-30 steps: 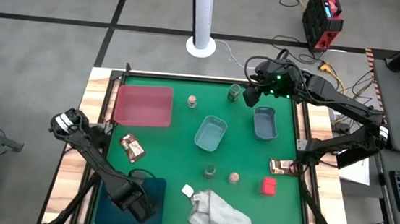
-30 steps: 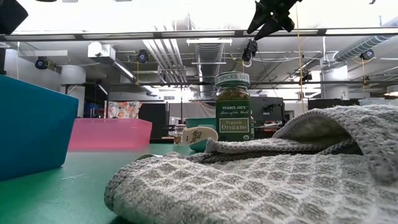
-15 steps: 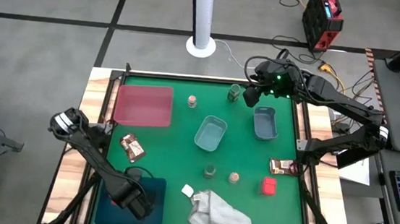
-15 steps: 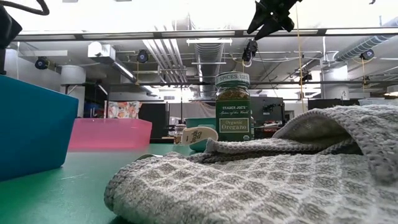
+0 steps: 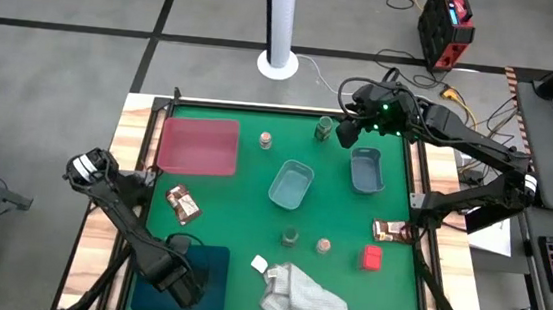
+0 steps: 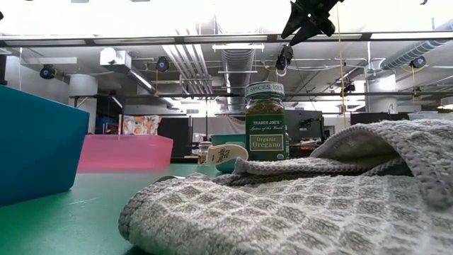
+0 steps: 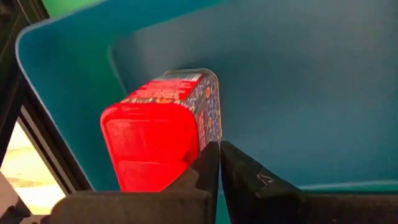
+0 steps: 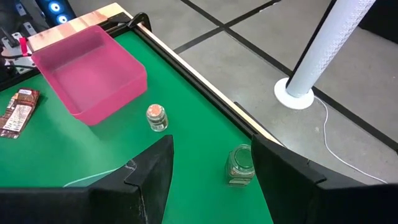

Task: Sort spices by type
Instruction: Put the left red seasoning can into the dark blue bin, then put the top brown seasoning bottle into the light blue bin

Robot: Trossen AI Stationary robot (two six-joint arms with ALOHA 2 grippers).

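My left gripper (image 5: 183, 285) is shut and low inside the teal tray (image 5: 215, 262) at the near left. A bright red block (image 7: 158, 134) lies flat in the tray's corner, right beside my fingers (image 7: 219, 146). My right gripper (image 5: 347, 133) is open and empty at the far edge, with a dark green jar (image 8: 239, 165) standing on the table ahead between its fingers (image 8: 211, 149). On the table stand a tan-topped jar (image 5: 266, 140), another (image 5: 324, 246) and a second green jar (image 5: 291, 238). Two brown sachets (image 5: 184, 204) (image 5: 390, 230) and a second red block (image 5: 372, 257) lie there. My left gripper stands with the outer side of one finger (image 7: 202, 168) right next to the red block's near end (image 7: 186, 155). I cannot tell whether it touches the block. The block rests flat on the tray floor.
A pink tray (image 5: 198, 145) sits at the far left, and two bluish tubs (image 5: 291, 183) (image 5: 366, 170) at the middle and right. A white-grey cloth (image 5: 302, 294) lies at the near edge and fills the front of the low view (image 6: 304, 198). A white pole (image 5: 281, 20) stands beyond the far edge.
My left arm has shifted a little toward the table's left and near edges over the teal tray, and its dark part has left the low view's top left corner. My right arm has kept still.
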